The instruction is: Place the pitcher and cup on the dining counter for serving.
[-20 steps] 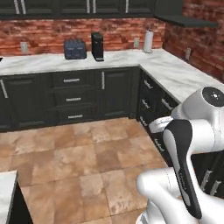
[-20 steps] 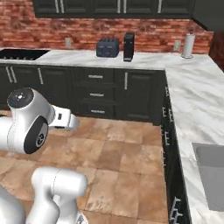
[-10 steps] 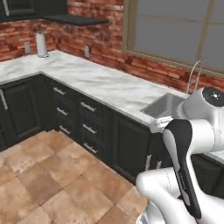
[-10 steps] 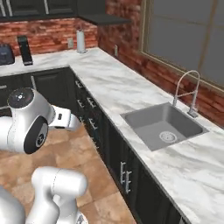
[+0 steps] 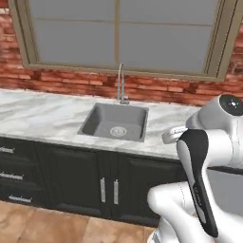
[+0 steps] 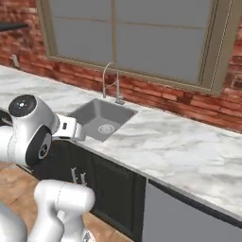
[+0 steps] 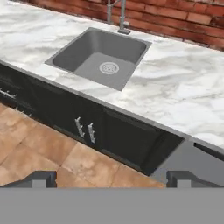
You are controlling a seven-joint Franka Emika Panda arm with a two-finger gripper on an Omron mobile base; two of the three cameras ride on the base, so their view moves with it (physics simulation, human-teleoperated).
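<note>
The pitcher, the cup and the dining counter are out of view. My gripper (image 7: 112,179) is open: in the hand view its two dark fingertips (image 7: 43,177) stand far apart at the bottom edge with nothing between them. It hangs above the tiled floor (image 7: 39,148), in front of the dark cabinet doors (image 7: 85,129) under the sink. My white arm is folded close to the base in both base views.
A grey sink (image 5: 114,121) with a curved faucet (image 5: 121,85) is set in a marble worktop (image 5: 38,116) along a brick wall, under a large window (image 5: 118,35). Dark cabinets (image 5: 109,190) run below. A grey appliance front (image 6: 179,217) lies right of them.
The base has turned, so the whole scene has swept from the corner cabinets with the toaster to the sink under the window. The arm's pose is unchanged and the gripper has stayed open.
</note>
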